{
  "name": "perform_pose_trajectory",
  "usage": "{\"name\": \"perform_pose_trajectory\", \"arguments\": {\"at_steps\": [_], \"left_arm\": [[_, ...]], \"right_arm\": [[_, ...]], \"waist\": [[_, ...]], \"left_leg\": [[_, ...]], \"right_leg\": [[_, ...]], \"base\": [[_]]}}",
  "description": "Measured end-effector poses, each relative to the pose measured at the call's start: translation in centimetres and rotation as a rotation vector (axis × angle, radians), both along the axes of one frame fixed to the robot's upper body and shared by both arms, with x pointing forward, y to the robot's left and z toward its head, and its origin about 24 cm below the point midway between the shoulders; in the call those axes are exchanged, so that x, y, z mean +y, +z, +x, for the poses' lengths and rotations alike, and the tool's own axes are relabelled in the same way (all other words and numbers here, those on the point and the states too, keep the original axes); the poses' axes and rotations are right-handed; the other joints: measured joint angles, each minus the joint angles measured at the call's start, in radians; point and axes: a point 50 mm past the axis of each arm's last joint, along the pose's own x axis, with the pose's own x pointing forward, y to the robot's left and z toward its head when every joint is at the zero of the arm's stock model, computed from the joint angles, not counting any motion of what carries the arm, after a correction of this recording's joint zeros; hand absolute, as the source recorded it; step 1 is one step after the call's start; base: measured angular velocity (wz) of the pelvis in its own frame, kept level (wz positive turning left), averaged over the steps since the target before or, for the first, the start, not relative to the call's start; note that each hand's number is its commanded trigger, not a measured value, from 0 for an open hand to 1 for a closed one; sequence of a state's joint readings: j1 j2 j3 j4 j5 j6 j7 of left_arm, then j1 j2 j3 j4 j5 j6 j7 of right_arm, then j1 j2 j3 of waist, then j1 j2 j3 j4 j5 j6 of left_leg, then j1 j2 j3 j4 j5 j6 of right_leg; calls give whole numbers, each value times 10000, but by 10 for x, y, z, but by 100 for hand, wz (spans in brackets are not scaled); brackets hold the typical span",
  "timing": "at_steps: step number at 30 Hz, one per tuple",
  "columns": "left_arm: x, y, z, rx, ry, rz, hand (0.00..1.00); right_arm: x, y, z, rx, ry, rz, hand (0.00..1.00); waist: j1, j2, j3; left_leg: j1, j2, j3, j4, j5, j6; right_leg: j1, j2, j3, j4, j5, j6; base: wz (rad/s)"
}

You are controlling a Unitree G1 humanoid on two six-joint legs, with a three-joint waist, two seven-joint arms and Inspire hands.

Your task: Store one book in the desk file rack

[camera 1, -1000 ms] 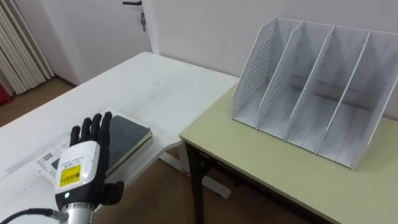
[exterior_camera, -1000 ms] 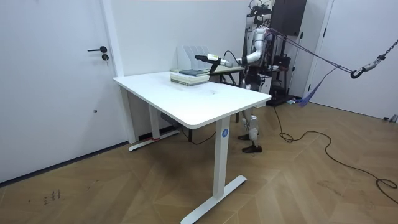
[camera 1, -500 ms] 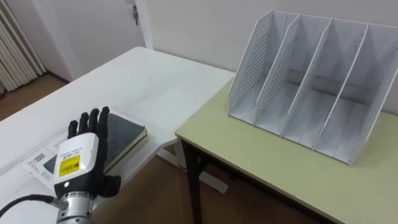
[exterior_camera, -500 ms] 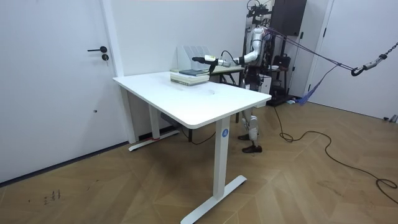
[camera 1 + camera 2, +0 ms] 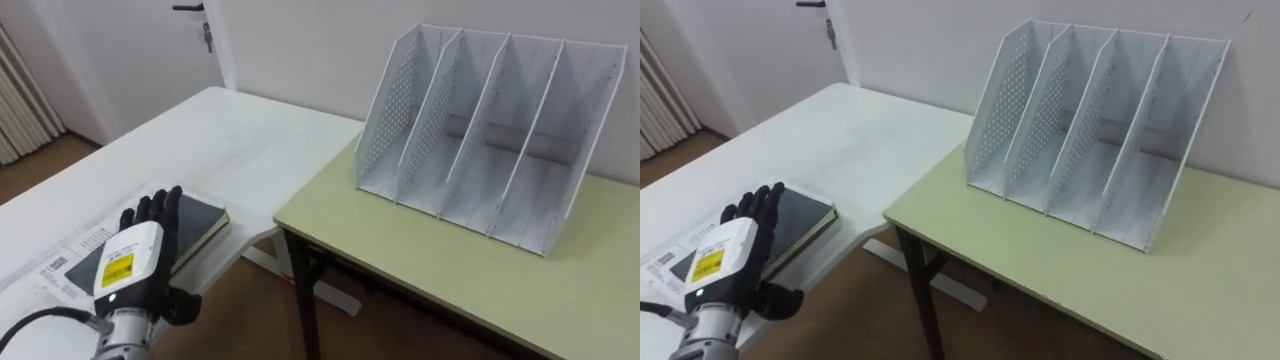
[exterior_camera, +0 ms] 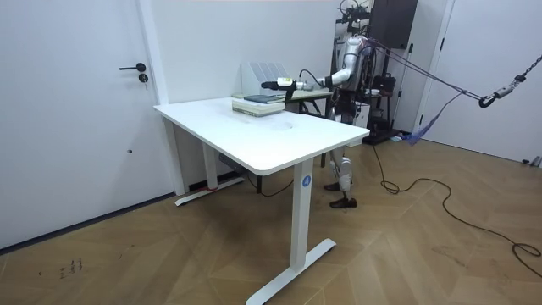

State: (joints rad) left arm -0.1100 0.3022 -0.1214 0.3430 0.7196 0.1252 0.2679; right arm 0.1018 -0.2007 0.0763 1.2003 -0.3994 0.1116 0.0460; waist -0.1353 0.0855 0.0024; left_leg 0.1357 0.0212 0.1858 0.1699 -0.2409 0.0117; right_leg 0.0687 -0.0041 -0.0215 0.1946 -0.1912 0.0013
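Dark-covered book (image 5: 192,222) was seen lying flat on top of other books stacked on a broad white counter (image 5: 230,140), close to the edge nearest the robot and near the corner that faced a second counter. A white book with a printed cover was seen beneath it, sticking out beside it, toward the robot's left.

The left hand (image 5: 130,268) was held low over the near end of the book, its back turned up to the camera and marked with a yellow label. Its black fingers (image 5: 160,208) were stretched out straight and kept together, laid across the dark cover; nothing was gripped in them. Whether the cover was actually touched could not be told. The thumb was spread out to the side, off the counter's edge.

A pale green counter (image 5: 420,260) on dark legs was placed just beside the white one, with a narrow gap between them. A white perforated file rack (image 5: 388,115) with four upright compartments was set at its rear edge, against the wall and toward its left corner, well apart from the book.

In the room view the robot was shown standing at the far side of the white counter (image 6: 254,135), its left hand (image 6: 271,85) reached out above the book (image 6: 258,100), with the file rack (image 6: 258,72) behind. A white door (image 6: 76,110) was set in the wall at the room view's left.
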Motion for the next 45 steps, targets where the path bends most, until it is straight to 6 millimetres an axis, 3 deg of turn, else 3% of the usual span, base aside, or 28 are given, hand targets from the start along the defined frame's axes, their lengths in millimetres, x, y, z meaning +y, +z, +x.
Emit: {"name": "perform_pose_trajectory", "arguments": {"at_steps": [4,5,6,7,8,9,10,19,33,36,45], "left_arm": [[2,-12,-1,961,34,-466,4],[2,-12,0,953,-1,-479,16],[2,-11,0,986,-33,-494,34],[1,-11,1,1032,-56,-511,66],[1,-11,1,1106,-94,-531,76],[1,-11,1,1126,-99,-538,94],[1,-11,1,1128,-90,-546,100],[12,10,16,118,341,-524,100],[16,12,20,73,544,-550,100],[16,10,19,140,545,-556,100],[13,12,16,79,561,-783,100]], "right_arm": [[0,0,0,17,-44,-2,0],[0,0,0,60,-63,-37,0],[-1,0,0,66,-71,-71,0],[-1,0,1,54,-68,-77,0],[-1,0,1,39,-64,-80,0],[-1,0,1,25,-64,-104,0],[-1,0,1,15,-64,-121,0],[-2,0,0,27,-94,-267,0],[-3,1,0,-77,-161,-470,0],[-3,1,0,-113,-316,-434,0],[-3,1,2,-164,-417,-369,0]], "waist": [[-42,17,28],[-27,-12,47],[-10,-18,51],[-12,-28,58],[-14,-48,70],[-12,-39,65],[-4,-37,64],[52,-44,57],[42,-42,-38],[43,-55,-116],[89,-71,-118]], "left_leg": [[1,7,2,2,0,0],[-2,8,2,1,0,0],[-5,6,2,1,0,0],[-4,5,2,1,0,0],[-1,5,1,2,0,0],[0,4,2,1,0,0],[0,4,1,0,0,0],[2,-21,9,0,15,24],[81,-22,50,-16,16,25],[91,-22,49,-14,16,25],[93,-27,23,-3,20,31]], "right_leg": [[-15,5,2,25,0,0],[-15,5,0,26,0,0],[-14,3,0,27,-1,0],[-11,2,-1,27,-1,0],[-7,1,-2,29,-1,0],[-5,1,-2,30,-1,0],[-3,1,-5,30,-1,0],[-13,-36,-64,67,-7,7],[28,-40,-69,86,-7,8],[34,-41,-68,88,-7,8],[-15,-43,-26,82,-13,13]], "base": [[0],[0],[0],[0],[0],[0],[0],[1],[0],[0],[0]]}}
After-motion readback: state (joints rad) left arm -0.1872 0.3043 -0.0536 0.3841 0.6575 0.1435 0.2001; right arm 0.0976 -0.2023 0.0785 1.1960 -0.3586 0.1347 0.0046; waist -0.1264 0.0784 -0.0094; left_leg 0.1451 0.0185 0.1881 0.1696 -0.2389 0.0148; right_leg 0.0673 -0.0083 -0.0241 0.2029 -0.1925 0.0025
